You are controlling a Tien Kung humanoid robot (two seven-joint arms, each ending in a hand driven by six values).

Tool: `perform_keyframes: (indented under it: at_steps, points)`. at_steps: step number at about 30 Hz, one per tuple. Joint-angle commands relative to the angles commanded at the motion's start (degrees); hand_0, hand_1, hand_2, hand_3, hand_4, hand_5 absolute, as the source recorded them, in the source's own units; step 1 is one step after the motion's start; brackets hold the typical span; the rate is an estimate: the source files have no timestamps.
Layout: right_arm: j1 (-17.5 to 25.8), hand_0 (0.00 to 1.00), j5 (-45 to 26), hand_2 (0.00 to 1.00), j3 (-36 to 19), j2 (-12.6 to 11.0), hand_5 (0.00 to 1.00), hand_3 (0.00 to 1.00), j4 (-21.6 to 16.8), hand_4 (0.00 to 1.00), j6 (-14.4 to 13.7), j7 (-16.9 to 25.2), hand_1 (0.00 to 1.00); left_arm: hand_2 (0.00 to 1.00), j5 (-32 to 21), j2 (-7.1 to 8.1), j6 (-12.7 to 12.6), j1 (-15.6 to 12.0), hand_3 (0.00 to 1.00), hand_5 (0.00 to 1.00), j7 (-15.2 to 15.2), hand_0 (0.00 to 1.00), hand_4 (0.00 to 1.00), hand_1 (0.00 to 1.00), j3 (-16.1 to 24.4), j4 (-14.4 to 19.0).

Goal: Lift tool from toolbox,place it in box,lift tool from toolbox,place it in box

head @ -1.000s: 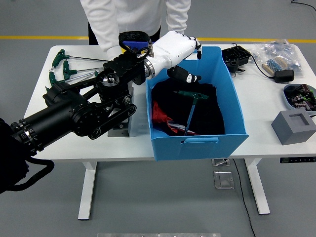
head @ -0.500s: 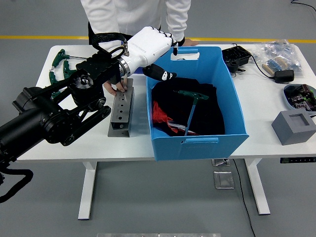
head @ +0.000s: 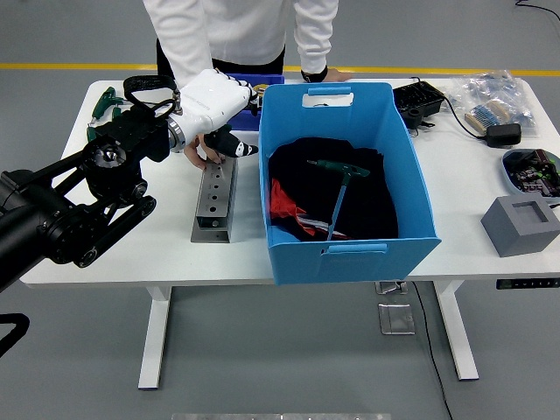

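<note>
One hand (head: pixel 214 103) beside box (head: pixel 418 188) rim

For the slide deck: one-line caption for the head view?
Left hand above the metal tool rack, one green T-handle tool already in the blue box.

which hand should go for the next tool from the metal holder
Left. The robot's white left hand hangs right above the grey metal tool block, fingers relaxed and holding nothing. The right arm is out of view.

A green T-handle tool (head: pixel 339 194) lies tilted on dark cloth inside the open blue box (head: pixel 420 179).
</note>
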State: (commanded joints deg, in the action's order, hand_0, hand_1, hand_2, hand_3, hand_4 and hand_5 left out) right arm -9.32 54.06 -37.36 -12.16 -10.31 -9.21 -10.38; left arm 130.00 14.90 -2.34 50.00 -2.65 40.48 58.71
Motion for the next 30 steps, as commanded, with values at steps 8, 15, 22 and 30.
perform_keyframes:
  at_steps: [8, 15, 22, 30]
  points:
    - [0.1, 0.623, -0.2, 0.685, -0.1, 0.1, 0.572, 0.534, 0.0, 0.786, -0.1, 0.0, 0.612, 0.708, 0.0, 0.45, -1.2, -4.8, 0.649, 0.413, -1.0, 0.606, 0.998, 0.663, 6.9, 0.3]
    - [0.1, 0.624, 0.4, 0.685, -0.5, 0.1, 0.573, 0.534, 0.0, 0.784, 0.0, -0.1, 0.613, 0.626, 0.0, -0.6, -4.2, -11.9, 0.726, 0.414, -4.1, 0.458, 0.985, 0.598, 17.7, 3.8]
    - [0.1, 0.623, 1.0, 0.684, -0.9, 0.2, 0.574, 0.534, 0.0, 0.783, 0.0, -0.1, 0.613, 0.562, -6.6, -2.4, -7.5, -17.7, 0.71, 0.418, -8.0, 0.389, 0.968, 0.549, 23.7, 7.1]
    - [0.2, 0.622, 0.9, 0.685, -0.9, 0.2, 0.574, 0.534, 0.0, 0.783, 0.0, 0.0, 0.612, 0.507, -22.6, -4.11, -11.4, -21.3, 0.691, 0.42, -12.7, 0.313, 0.95, 0.464, 22.0, 8.4]
